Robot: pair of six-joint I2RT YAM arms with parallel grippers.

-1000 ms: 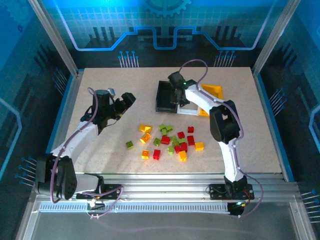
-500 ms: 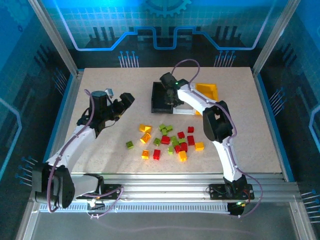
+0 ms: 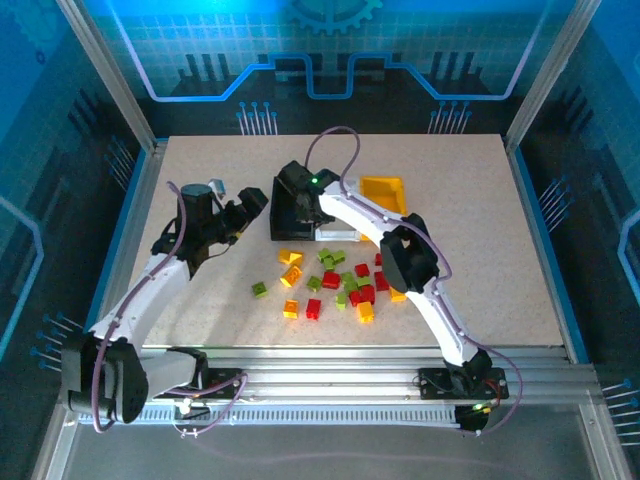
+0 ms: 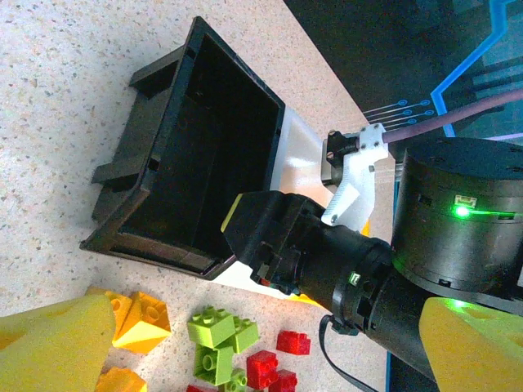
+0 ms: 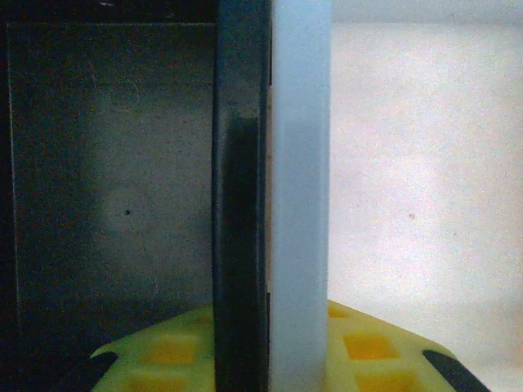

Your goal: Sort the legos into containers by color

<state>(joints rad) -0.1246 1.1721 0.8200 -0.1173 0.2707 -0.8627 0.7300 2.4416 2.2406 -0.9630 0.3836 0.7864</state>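
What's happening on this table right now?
The job is sorting toy bricks by colour. The right gripper is clamped over the touching walls of the black bin and white bin, one finger in each. The left gripper hangs open beside the black bin, holding nothing. The red, green and orange bricks lie loose on the table; the black bin is empty.

The table top point(image 3: 480, 260) looked matt and speckled, like tiny stone chips pressed flat. The legos point(image 3: 362, 293) were hard plastic with a little shine. The black bin point(image 4: 204, 155) was smooth plastic and dull inside. The white bin point(image 5: 298, 163) was smooth, milky plastic. The yellow bin point(image 3: 383, 190) was plastic too. The arms point(image 3: 150, 285) had smooth white and black shells, a bit glossy. The yellow fingers point(image 4: 49, 343) looked matt. The rails point(image 3: 350, 375) were bare, ridged metal.
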